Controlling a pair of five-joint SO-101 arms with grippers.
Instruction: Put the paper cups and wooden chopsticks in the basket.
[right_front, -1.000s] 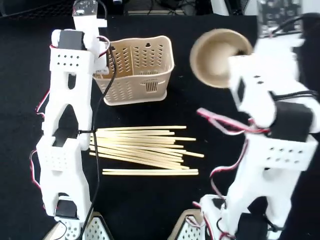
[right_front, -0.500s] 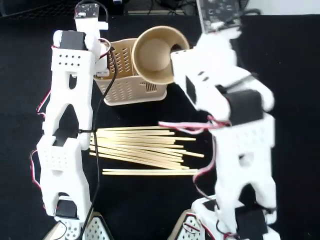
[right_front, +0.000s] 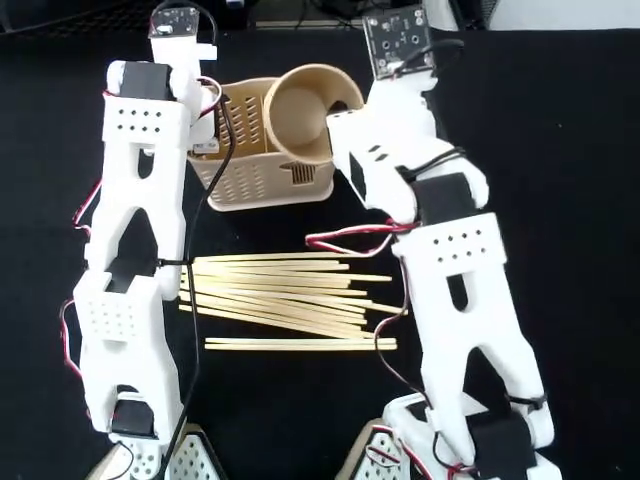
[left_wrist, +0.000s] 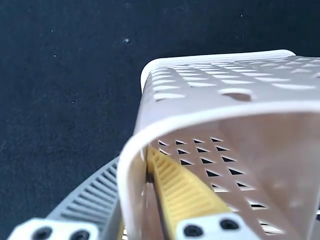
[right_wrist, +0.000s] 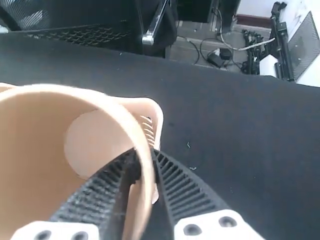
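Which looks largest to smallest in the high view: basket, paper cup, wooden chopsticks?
1. The wooden chopsticks and the basket look about alike: the pile spreads wider, and the basket is partly covered.
2. The paper cup looks smallest, though the right end effector holds it raised, nearer the camera.

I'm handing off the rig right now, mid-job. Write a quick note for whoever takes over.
Left gripper: shut on the basket wall, one finger inside, one outside.
Right gripper: shut on the rim of the paper cup, which is held mouth up, somewhat tilted, over the basket's right part.
Wooden chopsticks: loose pile on the table in front of the basket.
Done: cup lifted and at the basket.
Left: drop the cup in, then load all the chopsticks.
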